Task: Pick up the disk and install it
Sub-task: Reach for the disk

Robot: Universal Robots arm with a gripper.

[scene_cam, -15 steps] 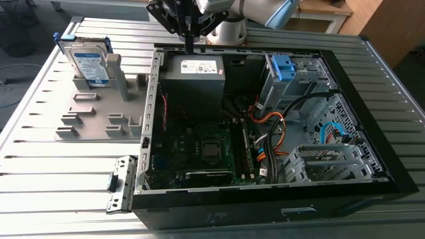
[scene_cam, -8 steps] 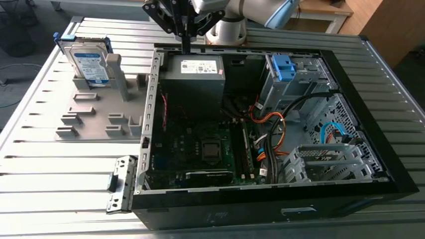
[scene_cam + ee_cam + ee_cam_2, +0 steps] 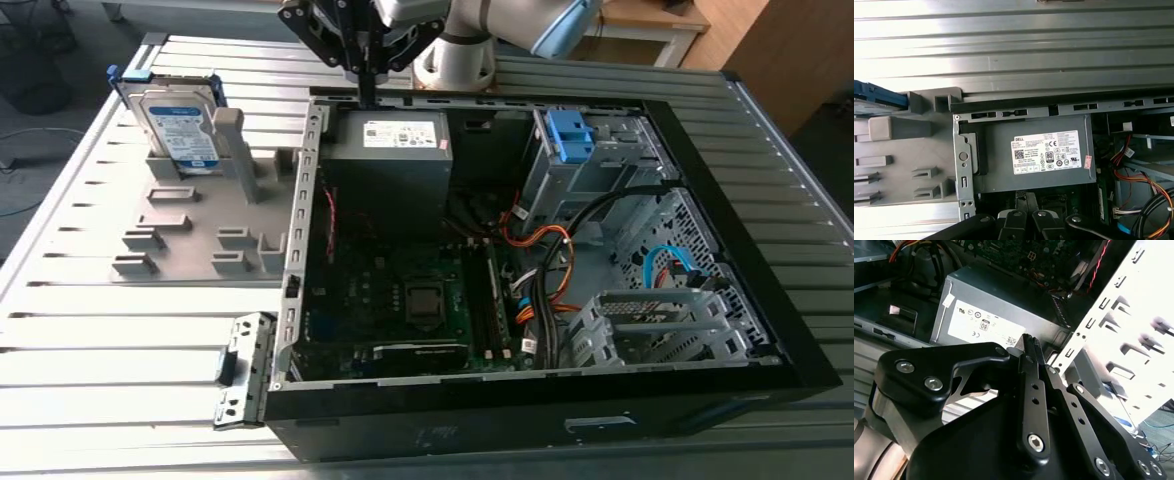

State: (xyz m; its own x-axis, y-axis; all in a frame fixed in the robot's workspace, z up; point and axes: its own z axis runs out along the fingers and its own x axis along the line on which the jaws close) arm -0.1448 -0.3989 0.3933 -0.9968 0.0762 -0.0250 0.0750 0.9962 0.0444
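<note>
Gripper [image 3: 363, 92] hangs over the far edge of the open PC case [image 3: 747, 330], tip just above the power supply [image 3: 400, 165], i.e. the grey box w/ white sticker. Jaws pressed together, nothing between them. That's clearest in the second wrist view: gripper [image 3: 1030, 342] w/ both fingers flush, power supply [image 3: 989, 315] right behind the tip. Disk [image 3: 180, 122] not picked up. It stands upright on edge in a grey plastic holder [image 3: 200, 235] on the slatted metal table [image 3: 107, 330], to the exterior view's left of the case, label toward the camera, blue rails along its sides. Disk and gripper are apart, no contact. In the first wrist view the disk [image 3: 876, 94] shows as a blue edge at the holder [image 3: 904, 150], and the power supply [image 3: 1034, 155] sits close to the gripper [image 3: 1026, 200]. Inside the case: motherboard [image 3: 400, 290] mid-floor, cable bundle [image 3: 547, 260] (orange/black) beside it, blue bracket [image 3: 567, 135] in the drive bay on the exterior view's right of the power supply.
</note>
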